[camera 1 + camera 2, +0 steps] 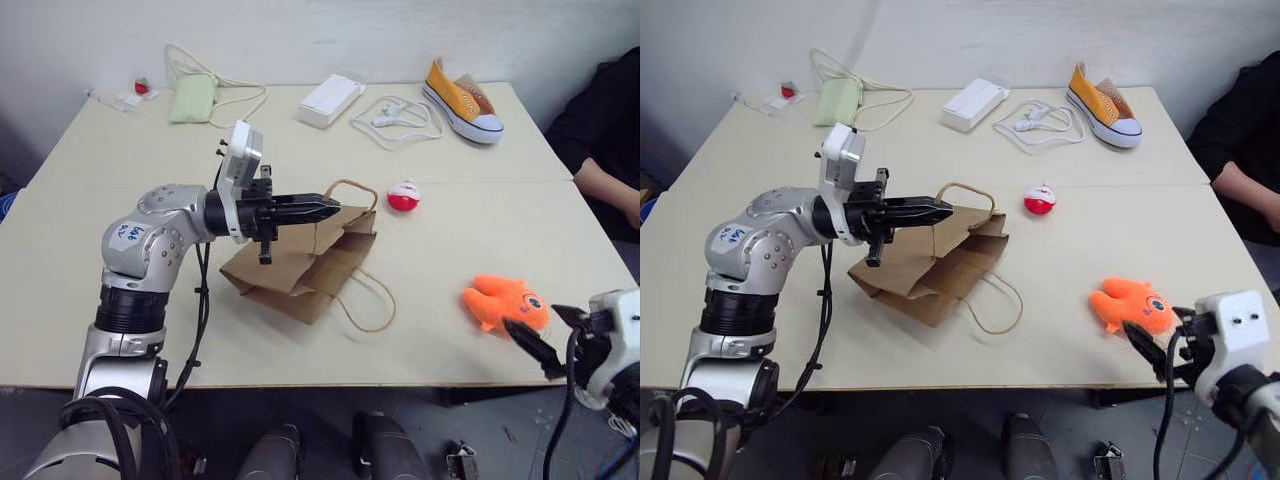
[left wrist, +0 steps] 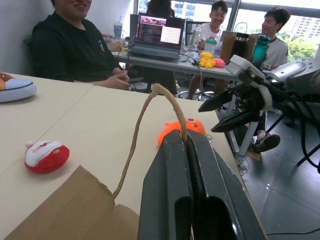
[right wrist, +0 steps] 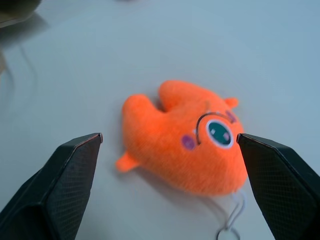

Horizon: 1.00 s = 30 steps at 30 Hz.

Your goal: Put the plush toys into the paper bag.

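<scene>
**Left jaws pinching bag handle; right jaws spread just short of the orange toy**

The paper bag (image 1: pixel 300 265) lies slumped on the pale worktop (image 1: pixel 470 215), near the middle, its mouth turned toward the far right. One twisted handle is raised; the other loop trails flat on the worktop toward the near edge.

The left gripper (image 1: pixel 325 208) points level toward the robot's right, above the bag's upper edge. Its jaws are pressed together on the raised handle: in the left wrist view the paper loop (image 2: pixel 150 115) arches up from the bag's torn-looking rim and comes down between the two black fingers (image 2: pixel 167 190).

The orange fish-like plush toy (image 1: pixel 505 303) lies on the worktop near the front right edge, well apart from the bag. In the right wrist view it lies on its side, blue eye up, with a small cord and ring at its lower end. The right gripper (image 1: pixel 548 335) sits just beside the toy on the near side, jaws spread wide, one finger to each side of the toy, not touching it.

The small red-and-white plush toy (image 1: pixel 403 196) rests on the worktop just beyond the bag's mouth, apart from it.

Along the far edge: a pale green pouch (image 1: pixel 193 98) with cord, a white box (image 1: pixel 331 100), a white cable (image 1: pixel 395 118), an orange-and-white sneaker (image 1: pixel 462 102). A person's dark sleeve (image 1: pixel 600 120) shows at the right.
</scene>
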Available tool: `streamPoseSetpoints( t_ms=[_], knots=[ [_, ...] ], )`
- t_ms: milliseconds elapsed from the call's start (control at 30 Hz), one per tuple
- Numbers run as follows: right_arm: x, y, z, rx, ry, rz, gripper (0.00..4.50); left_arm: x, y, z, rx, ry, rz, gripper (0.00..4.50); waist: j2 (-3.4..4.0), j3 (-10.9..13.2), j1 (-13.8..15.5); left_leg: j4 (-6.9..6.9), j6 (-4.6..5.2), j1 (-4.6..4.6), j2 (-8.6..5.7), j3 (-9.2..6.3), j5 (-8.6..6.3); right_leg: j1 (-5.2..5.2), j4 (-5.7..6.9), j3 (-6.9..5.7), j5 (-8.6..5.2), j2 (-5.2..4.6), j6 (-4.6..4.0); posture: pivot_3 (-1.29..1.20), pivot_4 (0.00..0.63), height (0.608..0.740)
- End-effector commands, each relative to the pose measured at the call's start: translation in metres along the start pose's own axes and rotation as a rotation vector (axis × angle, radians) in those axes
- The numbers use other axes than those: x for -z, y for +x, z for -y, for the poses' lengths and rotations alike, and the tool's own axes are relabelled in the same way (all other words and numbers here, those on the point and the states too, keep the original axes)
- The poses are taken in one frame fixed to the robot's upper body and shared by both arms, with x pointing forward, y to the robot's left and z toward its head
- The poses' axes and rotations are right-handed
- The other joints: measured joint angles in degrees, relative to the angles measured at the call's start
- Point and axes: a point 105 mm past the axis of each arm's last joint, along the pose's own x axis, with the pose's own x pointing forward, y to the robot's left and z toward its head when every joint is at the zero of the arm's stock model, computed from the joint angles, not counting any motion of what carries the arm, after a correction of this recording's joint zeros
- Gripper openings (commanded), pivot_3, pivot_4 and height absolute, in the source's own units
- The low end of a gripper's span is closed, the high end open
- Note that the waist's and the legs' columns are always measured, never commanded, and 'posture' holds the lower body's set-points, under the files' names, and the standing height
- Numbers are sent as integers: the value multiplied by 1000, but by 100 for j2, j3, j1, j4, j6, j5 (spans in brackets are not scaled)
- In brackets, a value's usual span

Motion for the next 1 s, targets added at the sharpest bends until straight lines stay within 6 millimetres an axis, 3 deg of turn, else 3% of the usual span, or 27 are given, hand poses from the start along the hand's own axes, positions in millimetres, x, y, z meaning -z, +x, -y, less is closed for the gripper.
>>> streamPoseSetpoints(
  t_ms=[33,100,200,367,467,567,667,767,1000],
  knots=[
    [14,16,10,59,15,-48,4456,-14,2,2,9,57,8,0,0,0,8,-1,0,-2,0,-3,0,0,-2,-2,0,0,0,0,150,740],
    [28,26,13,74,19,-97,4456,-14,2,2,7,60,5,0,0,0,-1,-2,0,-3,1,-4,0,-1,-3,-2,-1,0,-1,0,150,740],
    [32,34,13,70,47,-77,3870,-14,1,2,2,64,2,0,0,0,-7,-2,0,-3,1,-3,0,-1,-5,-2,0,1,-1,0,150,740],
    [17,32,0,10,34,2,2155,-14,-2,3,-12,69,-1,0,-1,-1,-7,-1,0,-2,2,-4,0,2,-5,-2,0,2,-1,0,150,740],
    [6,25,-19,-93,1,24,1192,-15,-2,3,-22,73,3,0,-1,-1,-5,-2,0,-2,4,-5,0,1,-6,-3,0,4,-1,0,150,740],
    [-30,17,-79,-422,-40,136,454,-14,1,6,-17,83,1,0,1,0,-28,-2,0,-3,3,-5,0,1,-6,-2,0,3,-1,0,150,740],
    [-58,21,-124,-642,2,211,301,-12,6,12,16,92,-9,0,-3,3,-110,-1,-8,-1,16,-5,-2,1,-5,-1,0,14,-1,0,150,740],
    [-78,44,-149,-717,-7,212,301,-11,10,16,39,103,-10,0,-3,3,-127,-2,-11,0,16,-9,-1,-1,-4,-5,-2,13,-4,0,150,740],
    [-81,93,-180,-738,-183,68,300,-14,16,22,74,110,-3,0,-3,3,-51,-1,-8,-34,9,-15,-1,-28,-16,-14,-2,7,-5,0,150,740]
  ],
)
